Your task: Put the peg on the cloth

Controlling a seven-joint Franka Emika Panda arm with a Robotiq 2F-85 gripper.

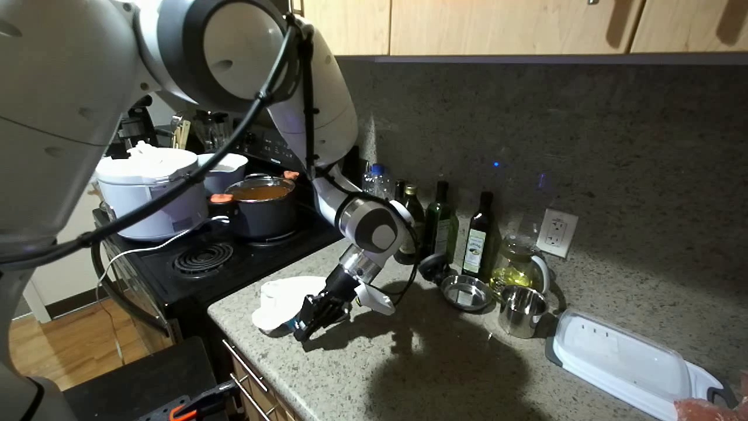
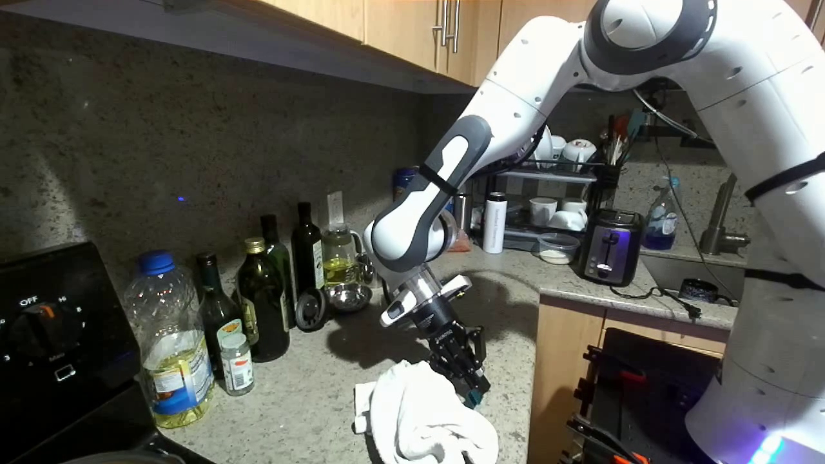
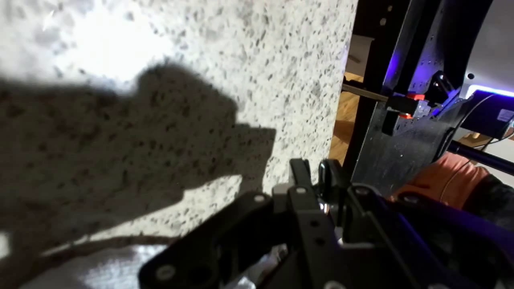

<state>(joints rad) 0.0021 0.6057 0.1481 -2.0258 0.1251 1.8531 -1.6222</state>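
- Robot arm, one, nearest, left in an exterior view.
- Speckled counter, one, running right; stone wall far behind.
- Black stove, one, left: one white cooker, two pots.
- Dark bottles, four, at the wall.
- White cloth, one, counter's left end.
- Gripper, one, narrow, pinching one teal peg near the cloth.

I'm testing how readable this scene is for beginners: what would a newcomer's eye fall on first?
Most likely the big white robot arm, which fills much of both exterior views and bends down over the speckled counter. Next, probably the bunched white cloth near the black gripper, then the bottles standing along the backsplash.
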